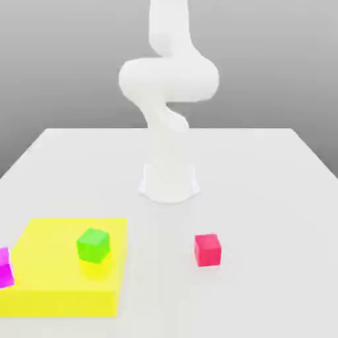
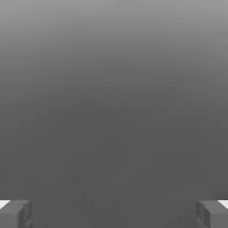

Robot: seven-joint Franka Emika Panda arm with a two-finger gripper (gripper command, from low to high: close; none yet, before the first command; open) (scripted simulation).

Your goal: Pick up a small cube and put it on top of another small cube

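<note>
At the far left edge of the exterior view, low in the frame, a magenta cube (image 1: 4,267) is cut off by the border and sits on the left end of a flat yellow slab (image 1: 66,290). The slab fills the lower left of the picture and lies on the white table (image 1: 264,198). A green cube (image 1: 93,245) sits on the slab's top, toward its upper right part, well apart from the magenta one. To the right, just below the middle of the frame, a red cube (image 1: 207,250) stands alone on the bare table, clear of the slab. Above it, in the centre, the white arm (image 1: 169,86) rises from its round base and leaves the frame at the top.

In the hand view, the gripper (image 2: 114,213) has its fingers (image 2: 15,213) released and spread wide at the two lower corners, with nothing between them against plain grey.
</note>
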